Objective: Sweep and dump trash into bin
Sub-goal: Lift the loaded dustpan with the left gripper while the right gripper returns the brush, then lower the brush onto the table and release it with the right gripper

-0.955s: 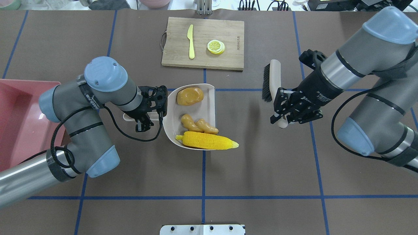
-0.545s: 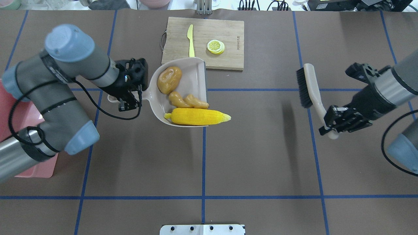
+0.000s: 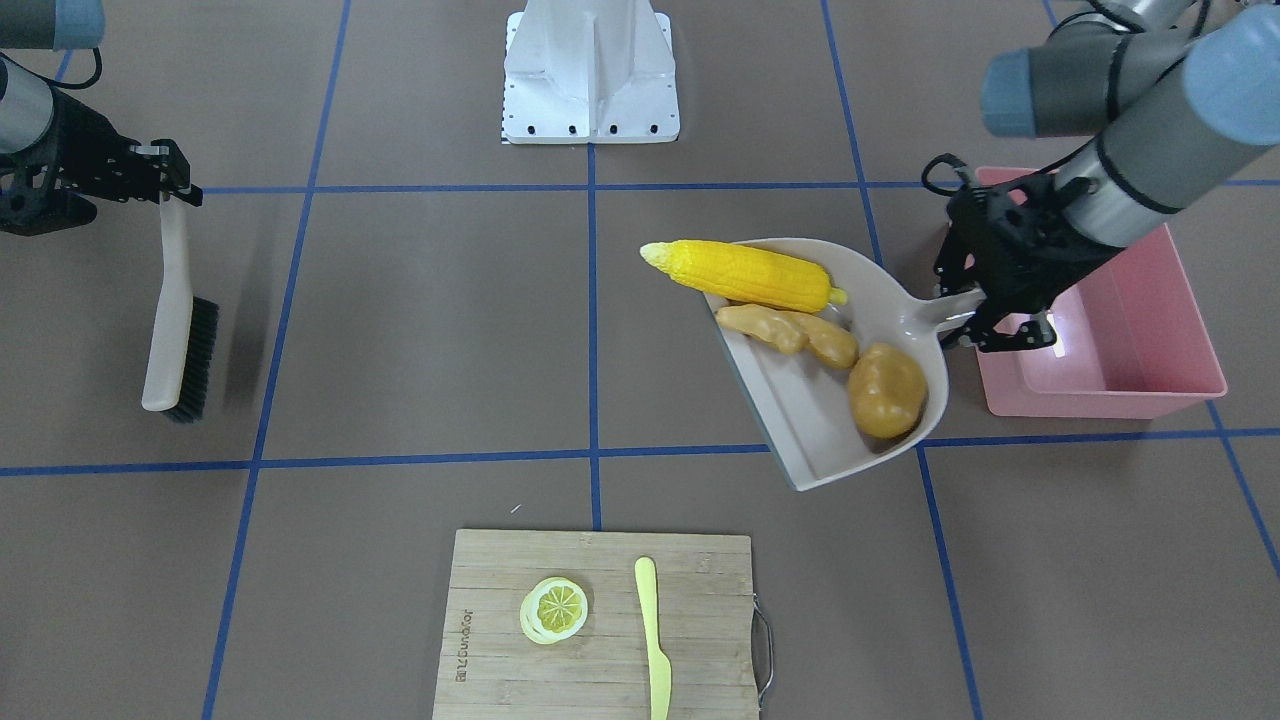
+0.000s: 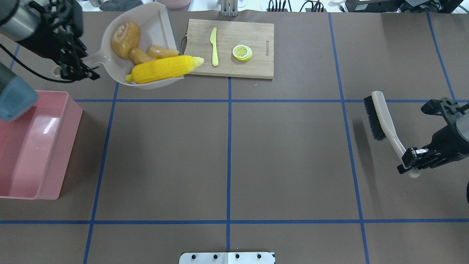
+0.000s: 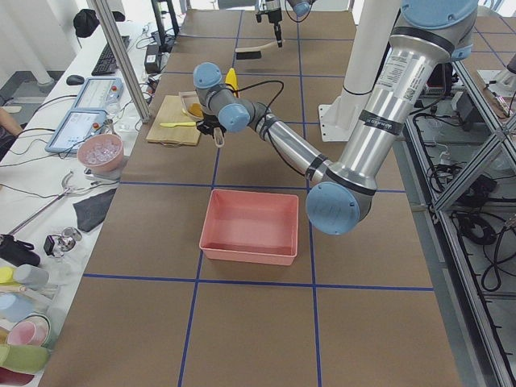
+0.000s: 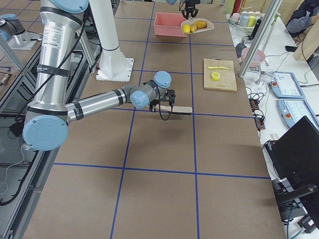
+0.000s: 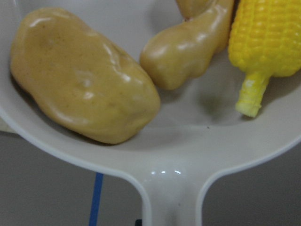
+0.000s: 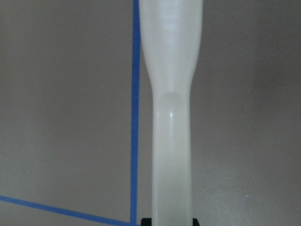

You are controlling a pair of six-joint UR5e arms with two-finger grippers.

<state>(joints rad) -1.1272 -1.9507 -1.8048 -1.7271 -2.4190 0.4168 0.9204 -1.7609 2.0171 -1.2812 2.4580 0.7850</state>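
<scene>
While the left gripper's [image 3: 990, 322] jaws are clamping the dustpan [image 3: 800, 420], the overhanging corn cob [image 3: 745, 272] is threatening to spill — short of the bin [image 3: 1100, 405].

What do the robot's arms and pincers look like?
The left arm and right arm are silver-grey tubes with pale blue caps at the joints. The left gripper and right gripper are black two-finger claws. A black cable loops beside the left wrist.

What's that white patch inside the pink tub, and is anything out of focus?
Front-facing view: the white patch in the bin is glare off glossy plastic. Overhead view: a thinner streak of it, and the brush throws a soft shadow on the table. Left wrist view: close, soft, shiny spots on the potato. Right wrist view: the brush handle looks blurred.
</scene>
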